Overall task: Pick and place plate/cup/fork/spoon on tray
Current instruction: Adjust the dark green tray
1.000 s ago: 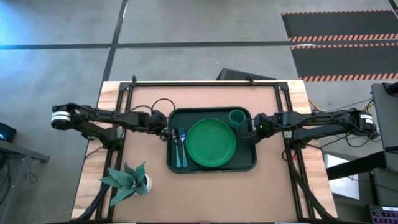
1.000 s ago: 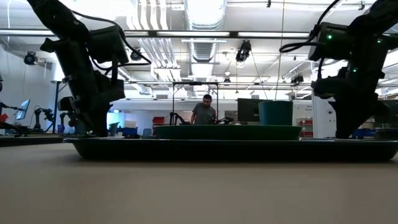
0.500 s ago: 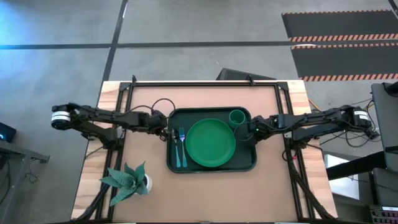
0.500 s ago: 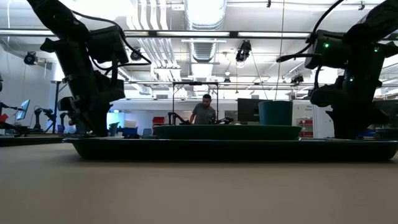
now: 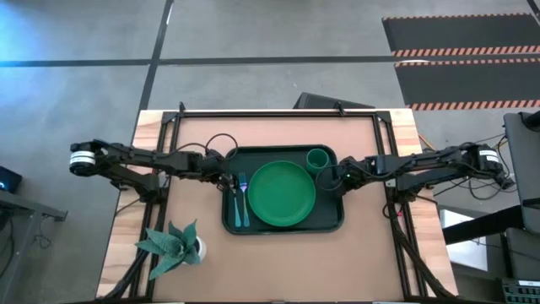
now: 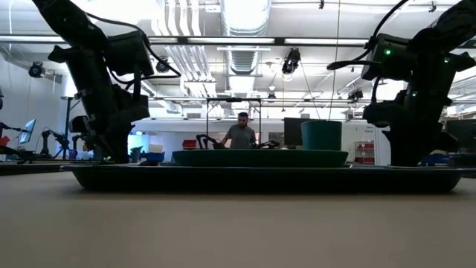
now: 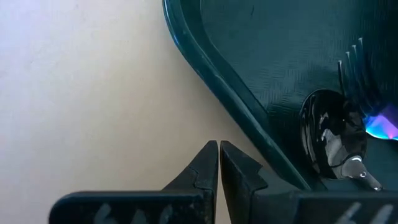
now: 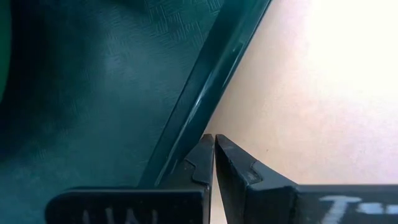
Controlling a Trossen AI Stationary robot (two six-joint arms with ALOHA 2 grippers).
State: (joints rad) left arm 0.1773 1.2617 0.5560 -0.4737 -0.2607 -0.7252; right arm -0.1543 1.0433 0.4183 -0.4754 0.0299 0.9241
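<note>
**Tray set, arms at either rim**

The dark green tray [image 5: 283, 226], rounded and textured inside, sits mid-worktop [image 5: 278, 262]. On it: the round green plate [image 5: 282, 193], the cup [image 5: 319, 159] at its far right, the blue-handled fork [image 5: 242, 198] and spoon [image 5: 234, 199] at its left. A potted plant [image 5: 173, 247] stands near left. The left gripper [image 7: 219, 147] and right gripper [image 8: 214, 140], jaws closed and empty, flank the tray's rims.
</note>
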